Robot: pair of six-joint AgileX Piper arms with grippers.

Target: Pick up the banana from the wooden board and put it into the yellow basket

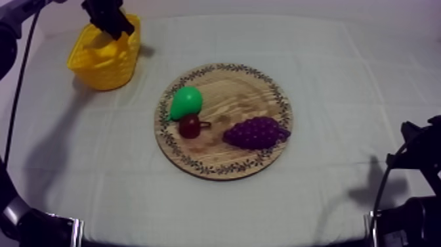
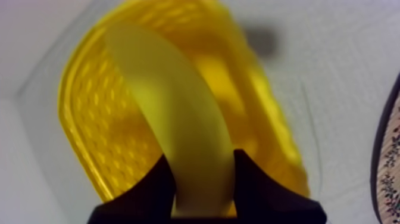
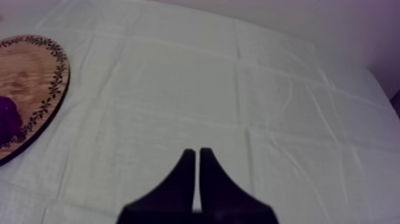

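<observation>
My left gripper (image 2: 201, 157) grips the banana (image 2: 172, 107) by one end, its long axis reaching out over the yellow basket (image 2: 86, 116) just beneath.

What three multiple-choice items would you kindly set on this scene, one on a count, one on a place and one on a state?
1. Fruits on the wooden board: A two; B three; C four.
2. The banana is: A on the board; B held over the yellow basket; C under the board.
3. The right gripper is: A open; B shut on a fruit; C shut on nothing.
Answers: 1B, the pear, small red fruit and grapes lie there; 2B, the left gripper clasps it above the basket; 3C, its fingers lie together.
</observation>
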